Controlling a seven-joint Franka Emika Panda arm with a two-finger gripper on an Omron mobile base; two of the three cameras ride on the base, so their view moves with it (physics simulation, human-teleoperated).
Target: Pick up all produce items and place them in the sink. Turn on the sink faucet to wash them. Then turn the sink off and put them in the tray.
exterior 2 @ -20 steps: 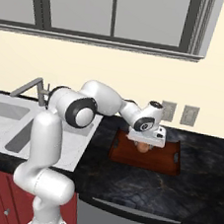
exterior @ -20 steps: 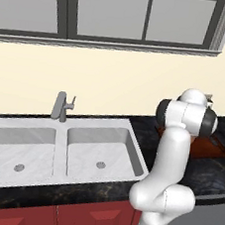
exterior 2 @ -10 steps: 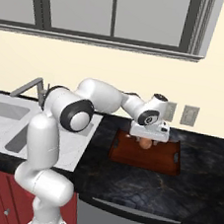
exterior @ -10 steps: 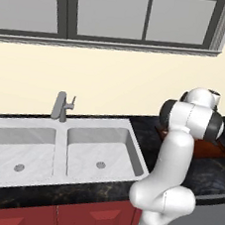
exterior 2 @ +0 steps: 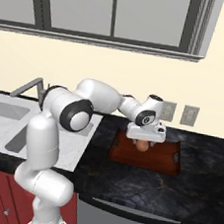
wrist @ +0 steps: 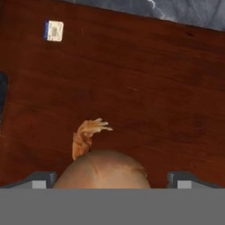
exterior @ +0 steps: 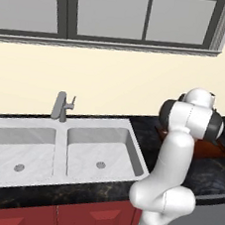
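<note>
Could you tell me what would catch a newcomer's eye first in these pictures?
The white arm stretching from the sink to the tray on the dark counter. Its pincer hangs open just above a brown onion lying on the tray.

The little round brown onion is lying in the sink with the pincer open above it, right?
Not in the sink. The small round reddish-brown onion lies on the flat reddish-brown wooden tray, as the right base view shows. The pincer is indeed open above it.
</note>
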